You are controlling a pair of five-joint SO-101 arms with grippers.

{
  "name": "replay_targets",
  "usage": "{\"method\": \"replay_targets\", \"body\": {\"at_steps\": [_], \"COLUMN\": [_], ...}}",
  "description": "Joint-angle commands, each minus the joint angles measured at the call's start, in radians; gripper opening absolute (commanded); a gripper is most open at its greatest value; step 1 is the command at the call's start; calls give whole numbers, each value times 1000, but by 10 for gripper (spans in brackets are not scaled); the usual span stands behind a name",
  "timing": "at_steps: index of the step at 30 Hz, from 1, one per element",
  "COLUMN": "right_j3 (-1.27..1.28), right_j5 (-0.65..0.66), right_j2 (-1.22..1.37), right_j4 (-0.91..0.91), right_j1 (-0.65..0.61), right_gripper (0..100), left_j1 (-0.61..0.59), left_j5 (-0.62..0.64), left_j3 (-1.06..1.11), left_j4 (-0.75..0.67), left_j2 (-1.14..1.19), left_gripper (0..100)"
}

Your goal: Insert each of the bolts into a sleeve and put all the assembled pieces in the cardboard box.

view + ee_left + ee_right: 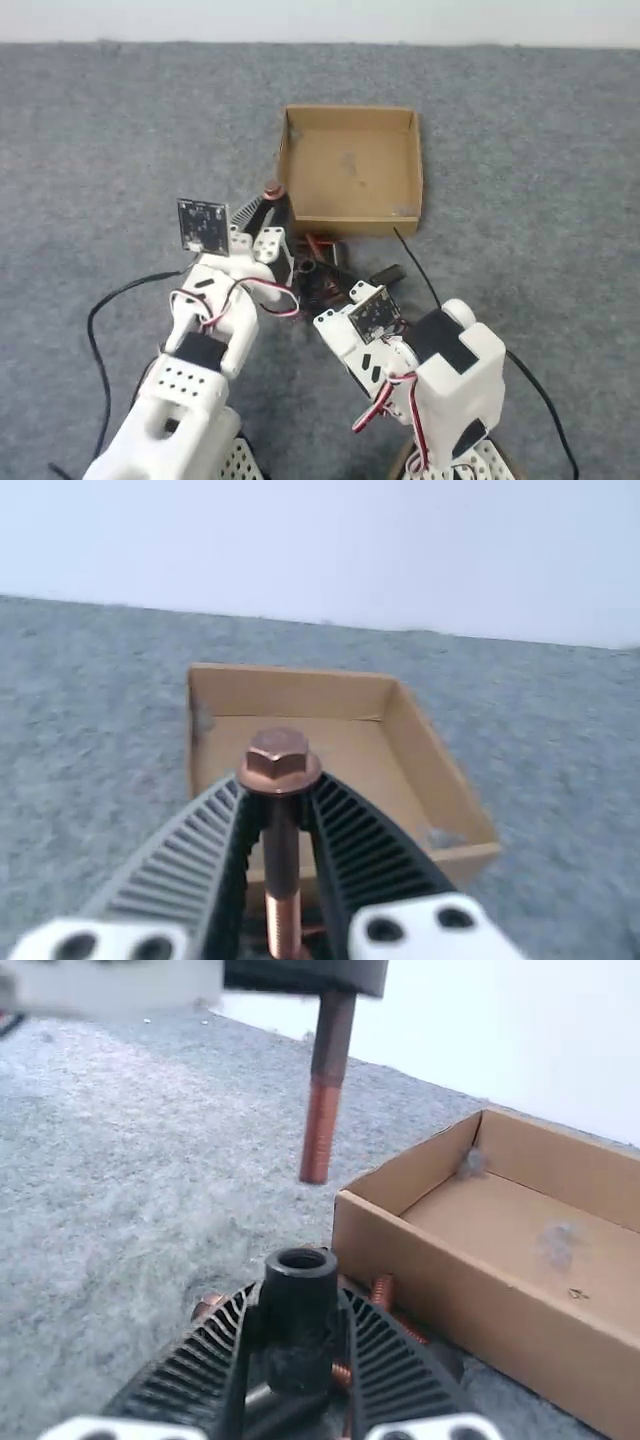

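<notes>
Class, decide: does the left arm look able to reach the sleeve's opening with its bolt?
Probably yes: the bolt hangs above the upright sleeve, whose open bore faces up, with nothing between them.

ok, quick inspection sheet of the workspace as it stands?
Surface: grey mat, flat.
Job's things: cardboard box empty; bolt hangs tip-down above the black sleeve, not yet inserted; loose bolts on the mat beside the box.
Clutter: nothing seen.
Grippers: left gripper fingers shut on the bolt; right gripper fingers shut on the sleeve.
Cables: black cable on the mat by the left arm; second cable by the right arm.
Surroundings: pale wall behind.
</notes>
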Motion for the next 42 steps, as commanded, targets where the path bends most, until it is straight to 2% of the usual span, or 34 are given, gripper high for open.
{"method": "replay_targets", "body": {"at_steps": [1,7,11,14,22,38,42], "right_j3": [18,23,23,25,40,34,32], "right_j5": [-12,-14,-55,-55,-57,-54,-52], "right_j2": [-79,-84,-84,-84,-85,-85,-85], "right_j4": [5,5,1,1,-2,7,33], "right_j1": [10,8,10,10,7,-2,-2], "right_gripper": [6,6,6,6,6,6,6], "left_j1": [37,66,74,69,72,117,117], "left_j5": [-3,-2,66,72,74,74,74], "left_j3": [-13,-7,30,58,128,136,133], "left_j4": [68,75,74,66,-101,-97,-38], "left_j2": [-112,-141,-143,-147,-143,-147,-147], "left_gripper": [12,12,12,12,11,11,11]}}
